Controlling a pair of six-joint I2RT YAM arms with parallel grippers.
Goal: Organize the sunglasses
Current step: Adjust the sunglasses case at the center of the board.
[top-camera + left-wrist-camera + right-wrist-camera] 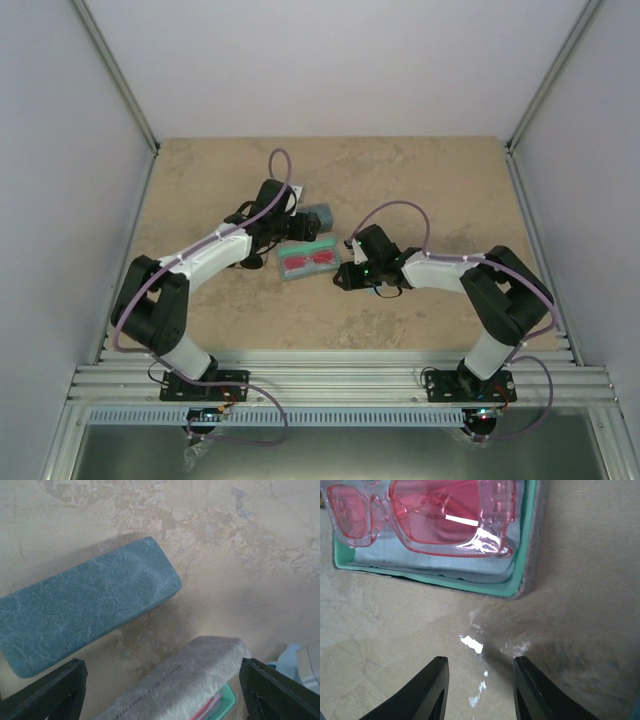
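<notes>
A pair of sunglasses with a clear red frame and pink lenses point(425, 515) lies in an open grey case point(308, 260), on a light blue cloth point(435, 562) inside the teal lining. My right gripper point(480, 685) hovers just off the case's near edge, open, with only bare table between its fingers. My left gripper point(160, 692) is open wide. The case's raised grey lid point(190, 680) stands between its fingers; the right finger point(280, 690) is close to the lid's end and the left finger point(50, 692) is well apart from it.
A closed blue-grey case point(85, 605) lies just beyond the left gripper, also seen as the blue-grey case point(318, 218) in the top view. Something light blue point(286, 662) shows at the left wrist view's right edge. Metal posts and walls border the beige table point(420, 180).
</notes>
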